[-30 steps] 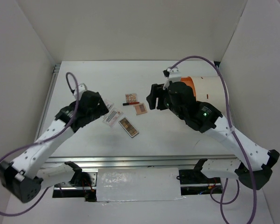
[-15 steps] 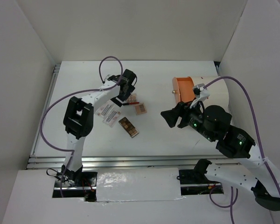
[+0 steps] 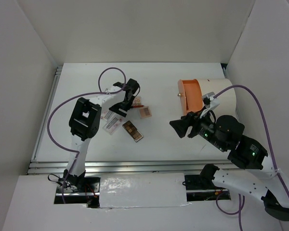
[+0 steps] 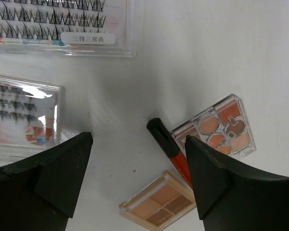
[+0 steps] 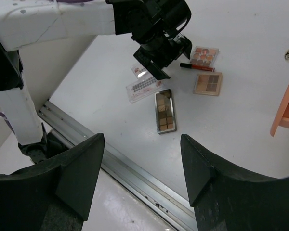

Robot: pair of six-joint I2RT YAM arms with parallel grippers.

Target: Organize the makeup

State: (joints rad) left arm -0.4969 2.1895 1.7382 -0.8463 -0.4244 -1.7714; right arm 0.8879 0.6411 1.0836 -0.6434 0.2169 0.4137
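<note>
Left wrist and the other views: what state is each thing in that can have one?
left gripper: open, holding nothing.
right gripper: open, holding nothing.
orange drawer: appears pulled partly out of the white cylinder.
red stick: capped, lying flat.
long palette: flat, pans showing.
four-pan palette: flat, pans showing.
multi-pan palette: flat, pans showing.
lash packets: flat, closed.

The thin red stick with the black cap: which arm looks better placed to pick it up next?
Probably left. The left gripper, open, hovers close over the thin red stick, seen between its fingers in the wrist view. The right gripper, also open, hangs apart, nearer the orange drawer front.
</note>
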